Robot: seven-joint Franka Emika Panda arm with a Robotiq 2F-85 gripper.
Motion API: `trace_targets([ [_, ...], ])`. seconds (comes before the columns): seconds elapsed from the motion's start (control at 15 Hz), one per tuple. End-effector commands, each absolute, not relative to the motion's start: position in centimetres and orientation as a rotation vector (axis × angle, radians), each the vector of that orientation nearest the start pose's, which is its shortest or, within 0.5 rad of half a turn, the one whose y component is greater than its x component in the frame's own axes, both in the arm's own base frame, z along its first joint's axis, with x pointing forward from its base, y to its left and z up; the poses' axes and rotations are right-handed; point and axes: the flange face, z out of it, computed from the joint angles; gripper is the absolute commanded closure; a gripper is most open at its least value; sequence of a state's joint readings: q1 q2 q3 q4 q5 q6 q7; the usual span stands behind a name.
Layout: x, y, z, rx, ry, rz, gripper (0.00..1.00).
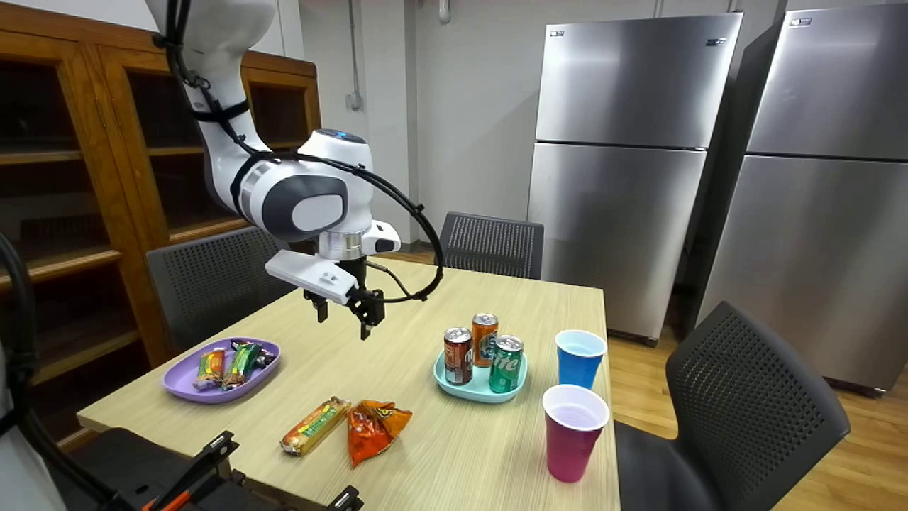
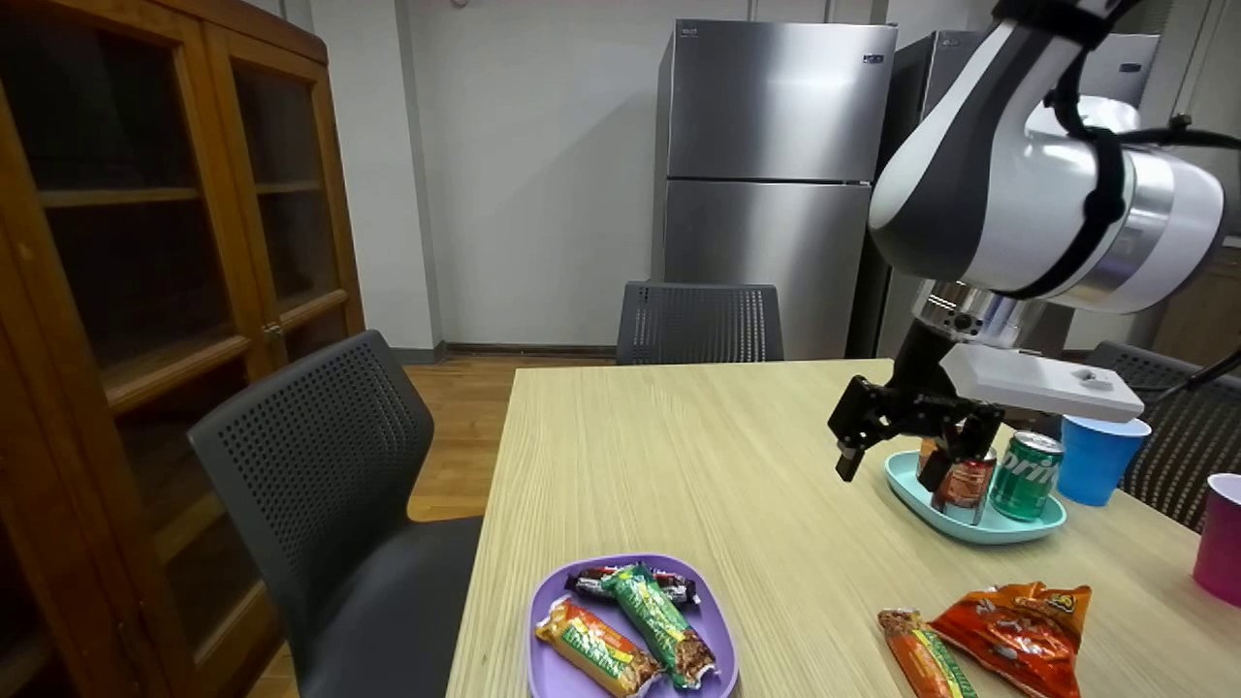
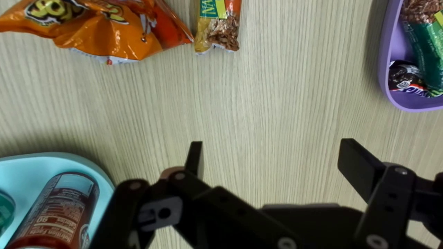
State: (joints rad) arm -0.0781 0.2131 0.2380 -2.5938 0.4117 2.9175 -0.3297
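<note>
A black two-fingered gripper [image 3: 271,155] on a white-and-grey arm [image 1: 284,191] hangs above a pale wood-grain table [image 3: 277,93], its fingers [image 3: 360,166] spread wide, with tabletop showing between them. Below and to one finger's side, I see a shallow aqua plastic tray [image 3: 34,166] bearing, all upright, a brownish-red metal can [image 3: 64,211], an orange metal can [image 1: 485,342] and a green metal can [image 1: 506,365]. Off beyond the opposite finger, a shallow lavender plastic tray [image 3: 385,65] holds three shiny wrapped bars [image 2: 659,625]. Ahead of the fingertips in the wrist view, a crinkled, glossy orange snack bag [image 3: 114,31] lies just beside a long yellow-and-green wrapped snack bar [image 3: 218,24]. Farther from the fingers stand a blue plastic cup [image 1: 576,369] and a magenta plastic cup [image 1: 571,447].
</note>
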Motion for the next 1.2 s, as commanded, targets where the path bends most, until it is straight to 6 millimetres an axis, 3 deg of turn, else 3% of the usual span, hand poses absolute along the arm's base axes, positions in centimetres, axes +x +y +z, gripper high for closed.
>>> trace_targets([
  [0.0,44.5,5.2,19.2,-2.981,-0.126,-0.175,0.0],
  [0.67,44.2,4.9,19.4,-2.969,-0.177,-0.166,0.0],
  [1.13,40.9,4.5,18.4,-2.946,-0.312,-0.126,0.0],
])
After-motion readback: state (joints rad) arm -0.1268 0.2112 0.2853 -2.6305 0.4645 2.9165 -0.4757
